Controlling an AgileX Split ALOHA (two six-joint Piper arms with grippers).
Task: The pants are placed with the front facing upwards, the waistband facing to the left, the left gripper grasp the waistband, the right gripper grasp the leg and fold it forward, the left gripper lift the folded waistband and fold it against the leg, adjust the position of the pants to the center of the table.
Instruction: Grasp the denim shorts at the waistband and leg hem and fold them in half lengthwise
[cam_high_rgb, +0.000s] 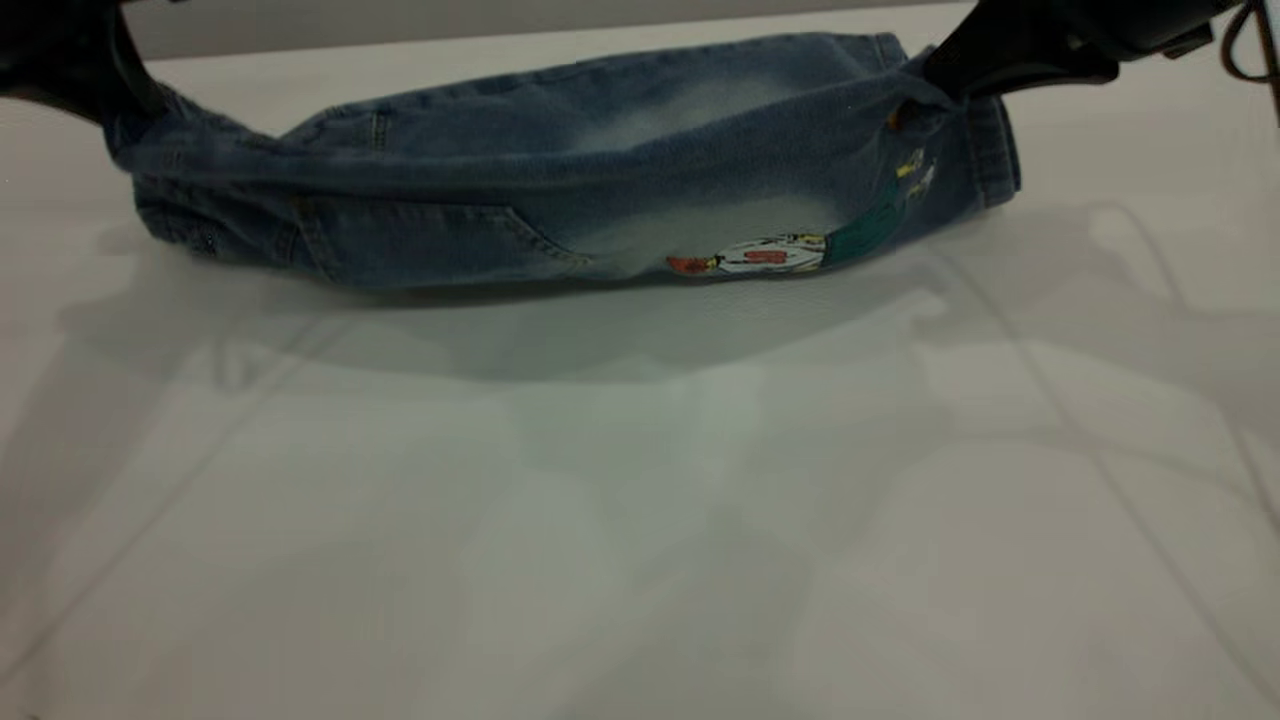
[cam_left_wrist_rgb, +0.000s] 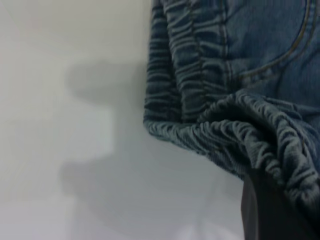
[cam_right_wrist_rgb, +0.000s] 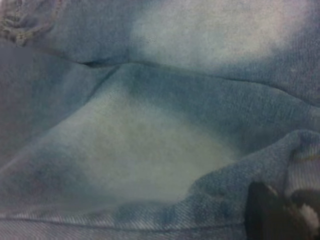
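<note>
Two grippers carry the pants (cam_high_rgb: 560, 190) above the table (cam_high_rgb: 640, 520): our left gripper (cam_high_rgb: 110, 95) pinches the waistband (cam_left_wrist_rgb: 225, 135), our right gripper (cam_high_rgb: 945, 85) pinches a leg hem, so the cloth sags between them, apparently for folding forward.

Grey wall strip (cam_high_rgb: 400, 20) behind, far edge.

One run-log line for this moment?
left end effector: holds waistband | right end effector: holds leg | blue denim pants: lifted, folding
</note>
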